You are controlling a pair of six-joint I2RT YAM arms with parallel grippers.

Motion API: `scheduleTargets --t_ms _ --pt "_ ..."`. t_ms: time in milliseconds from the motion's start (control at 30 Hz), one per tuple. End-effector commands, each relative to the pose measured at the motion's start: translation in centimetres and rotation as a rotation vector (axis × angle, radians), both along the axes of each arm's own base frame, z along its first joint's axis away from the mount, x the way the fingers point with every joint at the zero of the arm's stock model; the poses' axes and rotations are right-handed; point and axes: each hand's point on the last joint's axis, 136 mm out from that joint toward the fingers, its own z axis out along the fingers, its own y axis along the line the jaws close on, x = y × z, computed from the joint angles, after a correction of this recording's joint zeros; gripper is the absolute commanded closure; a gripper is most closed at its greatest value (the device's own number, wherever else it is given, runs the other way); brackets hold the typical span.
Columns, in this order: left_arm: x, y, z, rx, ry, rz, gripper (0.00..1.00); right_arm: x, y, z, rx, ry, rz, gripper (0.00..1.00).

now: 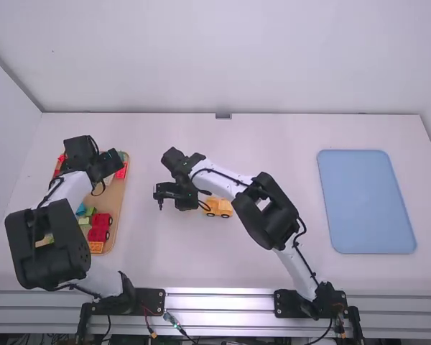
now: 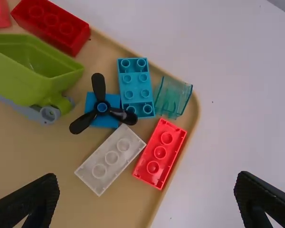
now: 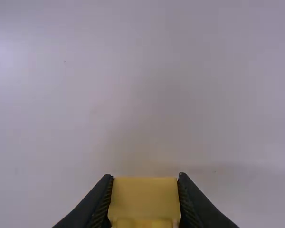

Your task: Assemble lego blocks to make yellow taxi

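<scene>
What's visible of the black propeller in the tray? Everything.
The propeller has three rounded blades around a hub with a round blue centre; it looks like smooth black plastic and appears intact. It sits on a blue block, inside the tan tray. One blade overlaps the teal block's corner in view; whether they touch, I can't tell.

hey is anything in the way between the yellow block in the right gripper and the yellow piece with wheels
No loose block or other obstacle shows between the yellow block in the right gripper and the wheeled piece. The right arm partly covers the view there, so I can't rule out something beneath it.
</scene>
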Motion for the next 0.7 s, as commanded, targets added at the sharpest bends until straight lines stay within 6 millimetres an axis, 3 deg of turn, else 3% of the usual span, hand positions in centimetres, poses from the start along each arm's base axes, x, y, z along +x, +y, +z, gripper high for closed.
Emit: scheduleTargets --t_ms 0,33,133,200,233,300,367,433,467,667 --pt "0.0 -0.4 0.5 0.0 -0.011 -0.016 0.01 0.4 0.1 -0.1 -0.001 0.001 -0.018 0.96" --pt "0.0 -0.4 0.5 0.0 -0.01 -0.017 0.01 0.4 0.0 -0.1 -0.003 0.003 -0.019 0.87" --pt "0.0 -0.4 0.5 0.0 -0.01 -0.017 0.01 0.4 0.1 -0.3 -0.004 0.004 -0.018 0.85" --pt "0.0 -0.4 0.5 0.0 -0.01 -0.017 0.01 0.4 0.1 -0.4 -0.003 0.004 -0.019 0.78" --pt "0.0 -0.4 0.5 0.0 -0.01 -0.016 0.01 0.4 0.1 -0.4 -0.003 0.006 -0.018 0.63" --pt "0.0 -0.4 0.5 0.0 -0.01 -0.017 0.01 0.4 0.1 -0.4 -0.004 0.004 -0.018 0.5" --pt "0.0 -0.5 0.5 -0.005 -0.013 -0.024 0.01 0.4 0.1 -0.4 -0.004 0.003 -0.019 0.44" --pt "0.2 -1.2 0.6 -0.004 -0.018 -0.084 0.01 0.4 0.1 -0.4 -0.001 0.005 -0.019 0.3" --pt "0.4 -1.8 0.7 -0.002 -0.025 -0.142 0.01 0.6 0.2 -0.3 0.005 0.0 -0.024 0.01" --pt "1.3 -5.3 1.8 0.012 -0.07 -0.364 0.01 3.2 0.0 2.5 0.076 -0.035 -0.118 0.01"
